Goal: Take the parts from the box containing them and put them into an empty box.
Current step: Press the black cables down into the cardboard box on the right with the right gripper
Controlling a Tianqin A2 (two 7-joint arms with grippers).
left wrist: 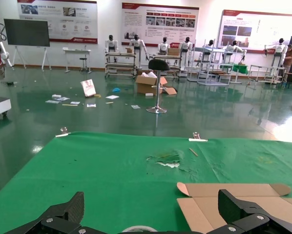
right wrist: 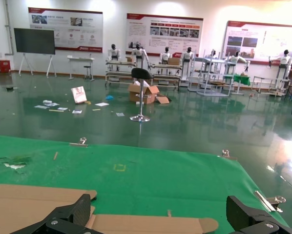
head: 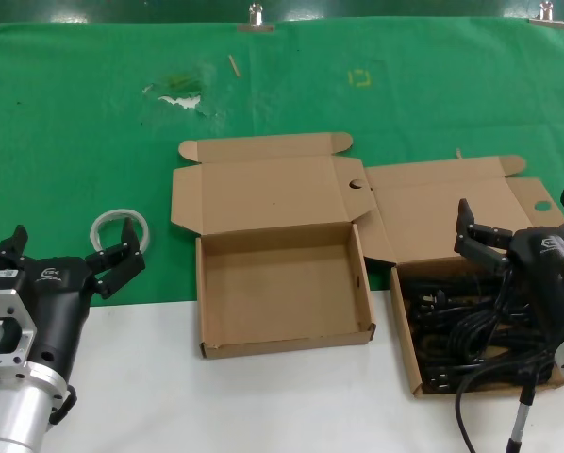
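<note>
The empty box (head: 284, 332) lies at the table's middle with its lid (head: 263, 189) folded back; the lid has ear tabs and a half-round notch. To its right is the box containing the parts (head: 406, 330), whose lid has a round hole (head: 543, 205). The parts (head: 447, 326) are black cords tangled inside it. My right gripper (head: 521, 217) hovers open over that box's far side, with nothing between its fingers; its wrist view shows the lid edge (right wrist: 151, 223), the green cloth and the hall beyond. My left gripper (head: 73, 243) stands open at the left, away from both boxes.
A white tape ring (head: 119, 229) lies on the green cloth just beyond the left gripper. The cloth has a torn patch (head: 183, 92) and a yellow mark (head: 359, 77). The white table front (head: 263, 406) runs below the boxes. Clips (head: 256, 17) hold the cloth's far edge.
</note>
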